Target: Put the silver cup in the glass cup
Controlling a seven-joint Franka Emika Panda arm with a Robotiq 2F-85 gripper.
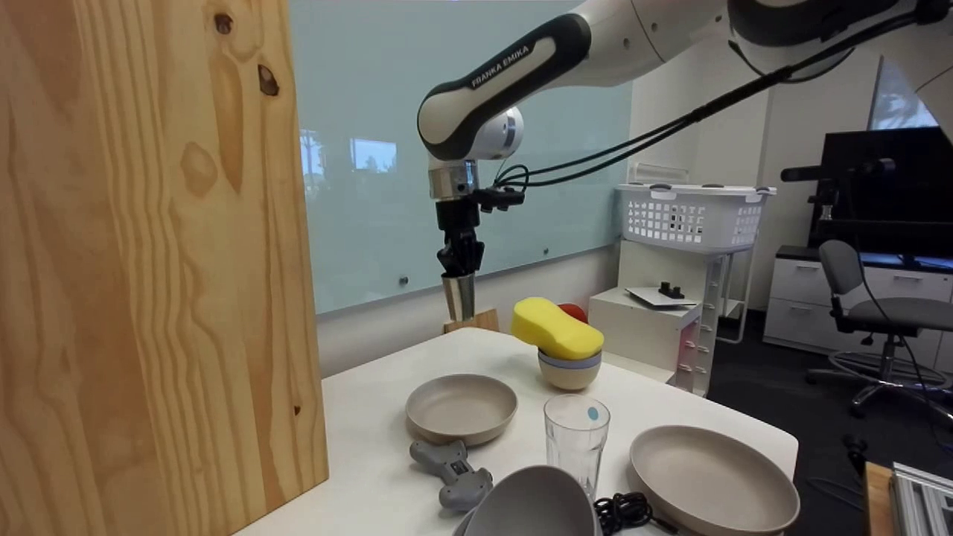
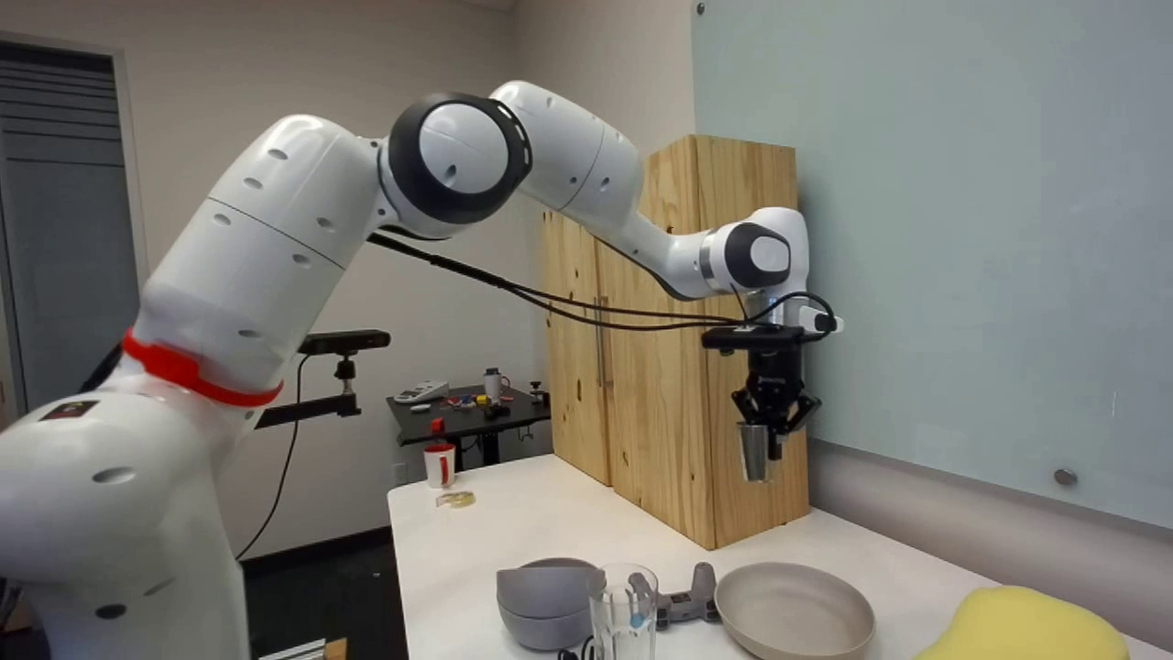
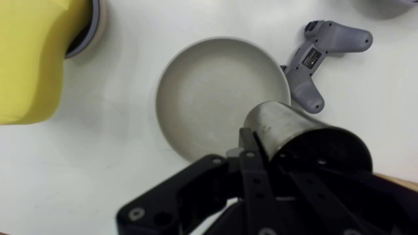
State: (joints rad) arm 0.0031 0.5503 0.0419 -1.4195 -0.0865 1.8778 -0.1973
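The silver cup [image 1: 459,299] hangs high above the table's far part, its mouth up, in both exterior views [image 2: 753,453]. My gripper [image 1: 461,266] is shut on its wall. In the wrist view one finger of the gripper [image 3: 263,150] lies outside the silver cup [image 3: 277,119]; the other finger goes into the dark mouth and its tip is hidden. The clear glass cup [image 1: 575,439] stands upright on the table, lower than and apart from the silver cup; it also shows in an exterior view [image 2: 625,616]. It is out of the wrist view.
A shallow tan bowl [image 3: 212,91] lies below the gripper, beside a grey game controller [image 3: 303,68]. Grey bowls [image 1: 532,506], a black cable [image 1: 624,512] and a tan plate [image 1: 715,476] surround the glass cup. A yellow sponge [image 1: 558,327] tops stacked bowls. A wooden cabinet [image 2: 706,367] stands close.
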